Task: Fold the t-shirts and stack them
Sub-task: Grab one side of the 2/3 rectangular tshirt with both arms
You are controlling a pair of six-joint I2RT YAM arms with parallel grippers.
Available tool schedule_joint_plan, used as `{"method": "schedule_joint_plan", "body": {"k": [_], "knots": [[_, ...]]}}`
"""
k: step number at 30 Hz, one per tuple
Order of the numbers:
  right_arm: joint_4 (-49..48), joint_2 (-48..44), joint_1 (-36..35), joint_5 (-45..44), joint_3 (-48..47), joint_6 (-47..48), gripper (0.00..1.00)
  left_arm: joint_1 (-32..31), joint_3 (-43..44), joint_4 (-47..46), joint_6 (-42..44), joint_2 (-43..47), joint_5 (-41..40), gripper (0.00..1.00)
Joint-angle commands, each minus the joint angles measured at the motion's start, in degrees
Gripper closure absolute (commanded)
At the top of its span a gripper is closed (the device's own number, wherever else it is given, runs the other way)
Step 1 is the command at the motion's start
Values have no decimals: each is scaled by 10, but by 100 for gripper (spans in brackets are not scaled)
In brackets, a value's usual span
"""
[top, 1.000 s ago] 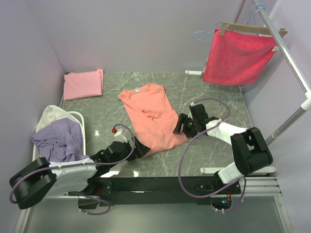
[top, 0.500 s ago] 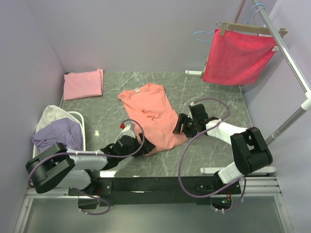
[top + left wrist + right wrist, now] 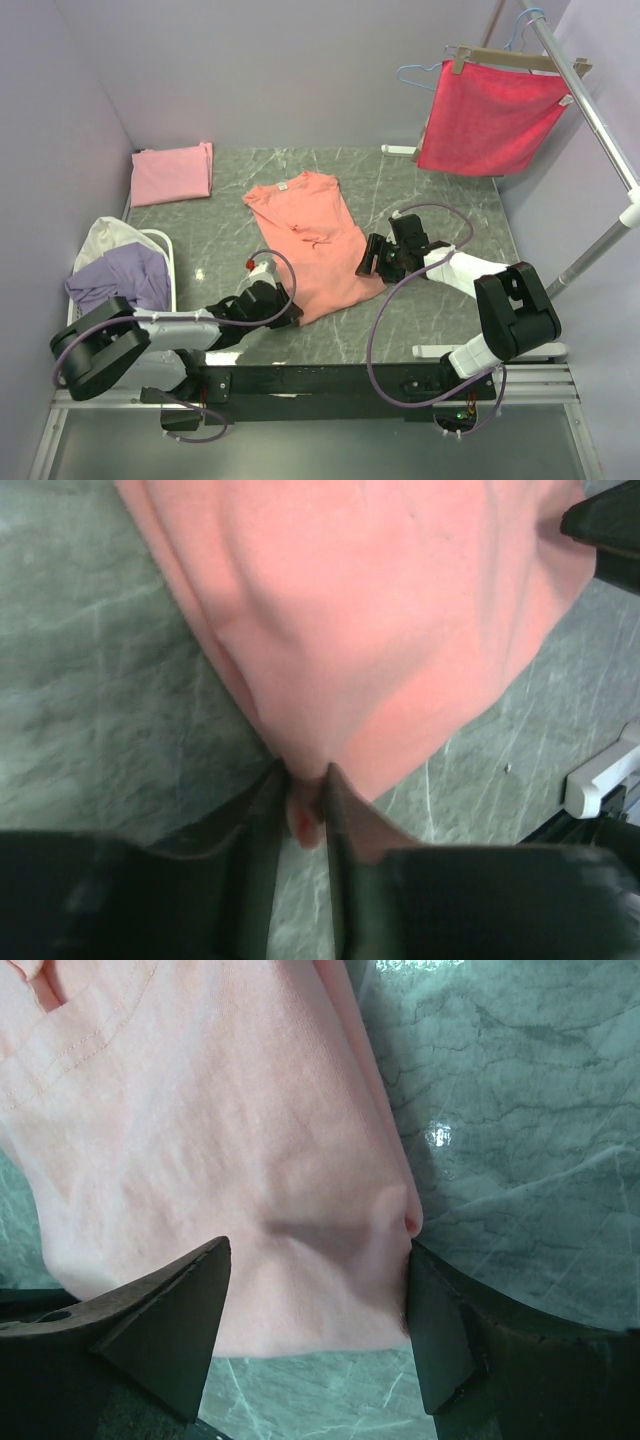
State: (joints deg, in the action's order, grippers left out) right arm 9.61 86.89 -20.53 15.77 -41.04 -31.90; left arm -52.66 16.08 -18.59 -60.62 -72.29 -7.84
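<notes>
Left gripper (image 3: 305,780) pinches the lower-left hem of the shirt (image 3: 310,235), lying mid-frame; right gripper (image 3: 318,1250) straddles its lower-right edge, jaws spread. Thin bite: pulling now, one corner unheld, could slip or bunch it.

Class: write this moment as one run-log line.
left gripper: pinching salmon t-shirt hem | right gripper: open astride its right edge | pink t-shirt: folded, far left
</notes>
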Motion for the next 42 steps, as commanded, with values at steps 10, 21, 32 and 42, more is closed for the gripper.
{"method": "schedule_joint_plan", "body": {"k": [10, 21, 32, 42], "knots": [[109, 10, 1, -57, 39, 19, 24, -2, 55, 46, 28, -87, -2, 99], [156, -46, -27, -118, 62, -45, 20, -2, 97, 265, 24, -20, -57, 99], [57, -38, -41, 23, 145, -72, 23, 32, 129, 331, 19, -59, -76, 99], [38, -38, -43, 48, 182, -79, 76, 62, 110, 367, 19, 0, -67, 99]]}}
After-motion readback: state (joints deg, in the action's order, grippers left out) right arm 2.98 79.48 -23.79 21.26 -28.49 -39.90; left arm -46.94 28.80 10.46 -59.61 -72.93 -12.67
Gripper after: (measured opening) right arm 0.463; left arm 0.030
